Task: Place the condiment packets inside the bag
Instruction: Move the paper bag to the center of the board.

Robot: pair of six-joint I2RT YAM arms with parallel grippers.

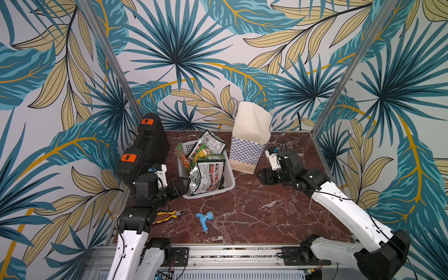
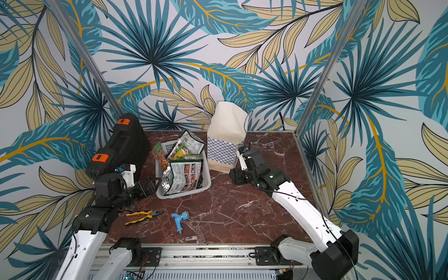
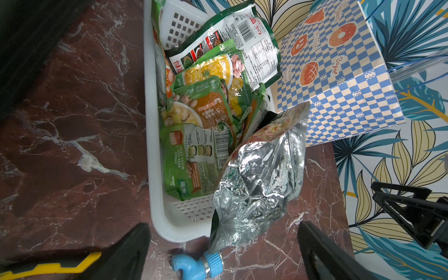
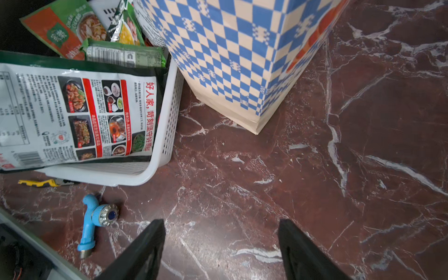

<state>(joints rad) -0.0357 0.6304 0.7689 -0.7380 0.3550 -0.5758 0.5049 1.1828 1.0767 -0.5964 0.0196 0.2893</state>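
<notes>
Several condiment packets, green, orange and silver-black-red, stand piled in a white perforated basket. A crinkled silver packet hangs over the basket's front rim. The bag, checkered blue and white, stands upright just right of the basket; what is inside it is hidden. My left gripper is open at the basket's front-left corner, with the silver packet's lower tip showing between its fingers, untouched. My right gripper is open and empty over bare table beside the bag's base.
A black tool case with orange latches stands along the left edge. Yellow-handled pliers and a blue tap fitting lie in front of the basket. Metal posts and patterned walls close in the marble table.
</notes>
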